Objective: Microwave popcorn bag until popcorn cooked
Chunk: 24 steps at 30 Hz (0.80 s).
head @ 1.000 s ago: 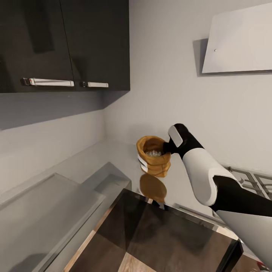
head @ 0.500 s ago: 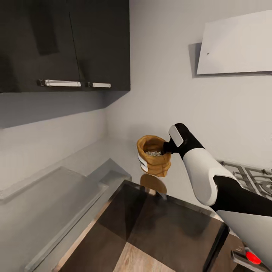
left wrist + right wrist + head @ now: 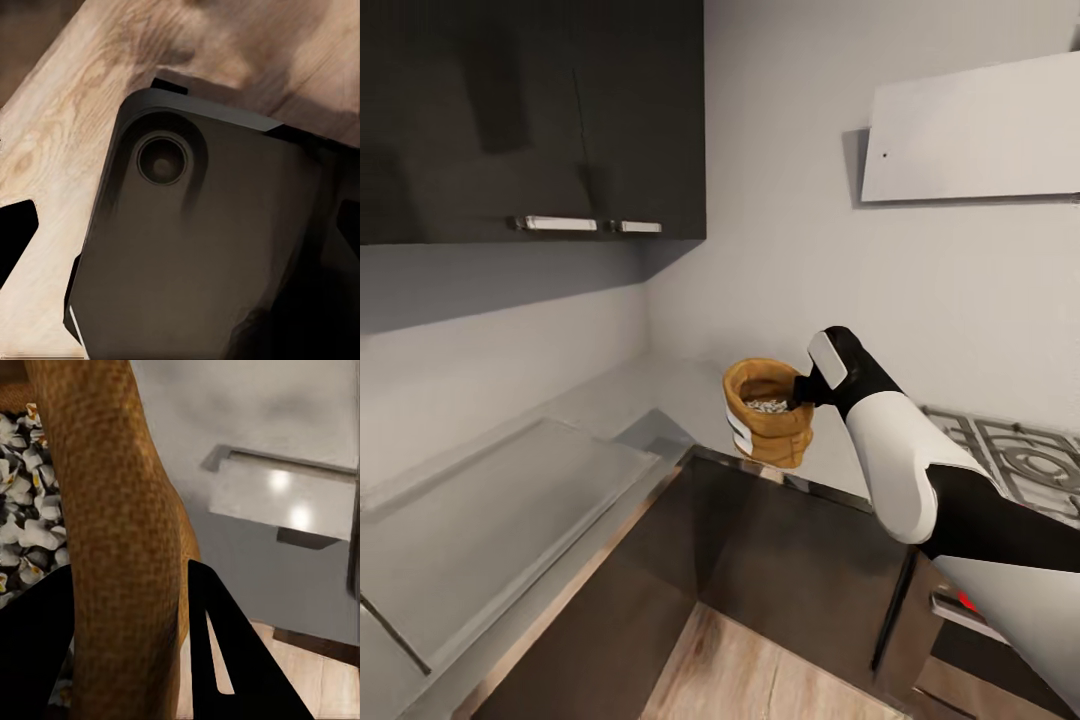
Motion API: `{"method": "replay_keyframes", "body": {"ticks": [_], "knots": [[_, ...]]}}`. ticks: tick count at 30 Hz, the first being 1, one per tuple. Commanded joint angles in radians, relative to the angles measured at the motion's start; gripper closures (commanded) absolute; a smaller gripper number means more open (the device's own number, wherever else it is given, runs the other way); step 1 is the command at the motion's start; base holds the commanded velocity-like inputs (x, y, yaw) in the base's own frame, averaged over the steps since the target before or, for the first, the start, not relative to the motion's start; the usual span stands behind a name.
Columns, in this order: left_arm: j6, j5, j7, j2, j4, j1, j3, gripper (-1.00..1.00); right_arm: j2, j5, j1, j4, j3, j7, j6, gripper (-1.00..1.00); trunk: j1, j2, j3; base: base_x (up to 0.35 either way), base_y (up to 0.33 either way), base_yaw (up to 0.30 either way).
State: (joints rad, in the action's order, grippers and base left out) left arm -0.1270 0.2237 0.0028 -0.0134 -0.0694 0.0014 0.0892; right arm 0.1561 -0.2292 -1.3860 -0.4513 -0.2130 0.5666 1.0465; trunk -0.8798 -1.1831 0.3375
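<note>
- So, the right gripper (image 3: 797,392) is pinched on the rim of the popcorn bag (image 3: 767,412); in the right wrist view one dark finger (image 3: 225,660) is seen outside the woven wall and the other inside, with the wall (image 3: 120,540) clamped between them.
- One popcorn bag is counted, held up in the air above the edge of the grey countertop (image 3: 510,500), near the corner of the walls, with white popped kernels (image 3: 22,532) seen inside it.
- Two handles (image 3: 560,224) are counted on the dark upper cabinets (image 3: 530,110), and one gas hob (image 3: 1010,455) is seen at the right.
- Left gripper: wooden floor and a dark robot part (image 3: 210,247) are seen in its wrist view; its opening cannot be told.
- Compared with a second ago, the whole head view has been shifted, so the camera was moved; the bag is kept in the same grip.
</note>
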Motion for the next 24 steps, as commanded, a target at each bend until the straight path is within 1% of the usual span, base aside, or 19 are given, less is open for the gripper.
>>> {"method": "replay_keyframes", "body": {"ticks": [1,7,8,11,13,24], "knots": [[-0.002,-0.002,0.000,0.000,-0.001,0.000,0.007,-1.00,0.001,-0.010,-0.001,-0.001,-0.005,0.010,0.001,1.00,0.001,-0.001,0.001,-0.349,0.000,0.000],[-0.053,0.000,0.000,-0.003,0.000,0.000,0.007,-1.00,0.000,-0.010,-0.001,-0.002,-0.005,0.010,0.001,1.00,0.001,-0.001,0.001,-0.350,0.000,0.000],[-0.055,0.000,0.000,-0.005,0.001,0.000,0.007,-1.00,0.001,-0.010,-0.001,-0.008,-0.005,0.010,0.001,1.00,0.001,-0.001,0.001,-0.350,0.000,0.000],[-0.057,0.000,0.000,-0.011,0.002,0.000,0.006,-1.00,0.005,-0.010,-0.001,-0.071,-0.004,0.010,0.001,1.00,0.001,-0.001,0.001,-0.350,0.000,0.000],[-0.057,0.000,0.000,-0.012,0.002,0.000,0.006,-1.00,0.005,-0.010,-0.001,-0.088,-0.004,0.009,0.001,1.00,0.001,-0.001,0.001,-0.349,0.000,0.000],[-0.057,0.000,0.000,-0.013,0.002,0.000,0.006,-1.00,0.004,-0.009,-0.001,-0.095,-0.002,0.010,0.001,1.00,0.001,-0.001,0.001,-0.350,0.000,0.000]]}}
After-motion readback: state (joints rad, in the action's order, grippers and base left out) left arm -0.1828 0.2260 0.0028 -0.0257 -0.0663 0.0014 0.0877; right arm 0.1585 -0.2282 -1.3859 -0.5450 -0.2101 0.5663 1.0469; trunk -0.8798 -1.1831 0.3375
